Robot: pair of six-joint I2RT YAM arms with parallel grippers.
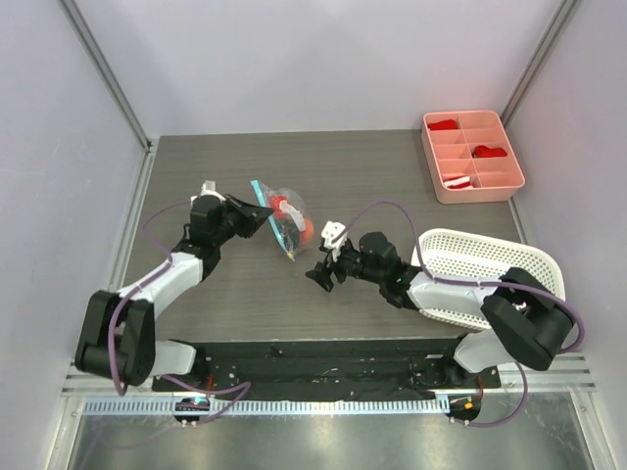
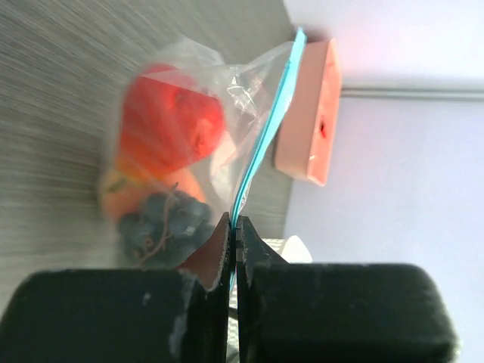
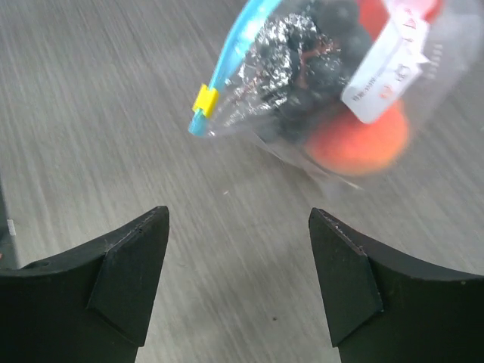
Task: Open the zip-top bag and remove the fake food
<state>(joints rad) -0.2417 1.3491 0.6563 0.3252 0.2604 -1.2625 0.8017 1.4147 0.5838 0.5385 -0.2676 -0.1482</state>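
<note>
The clear zip-top bag (image 1: 284, 223) with a teal-blue zip strip (image 2: 265, 136) hangs above mid-table. Inside it are a bright red piece (image 2: 170, 125), an orange-peach fruit (image 3: 355, 144) and a black berry cluster (image 2: 162, 227). A yellow slider (image 3: 203, 99) sits at the strip's near end. My left gripper (image 1: 263, 215) is shut on the bag's zip strip near its middle. My right gripper (image 1: 321, 276) is open and empty, a short way in front of the bag's slider end, not touching it.
A pink divided tray (image 1: 474, 155) with red-and-white bits stands at the back right. A white perforated basket (image 1: 490, 274) lies at the right, beside my right arm. Grey walls enclose the table at the back and both sides.
</note>
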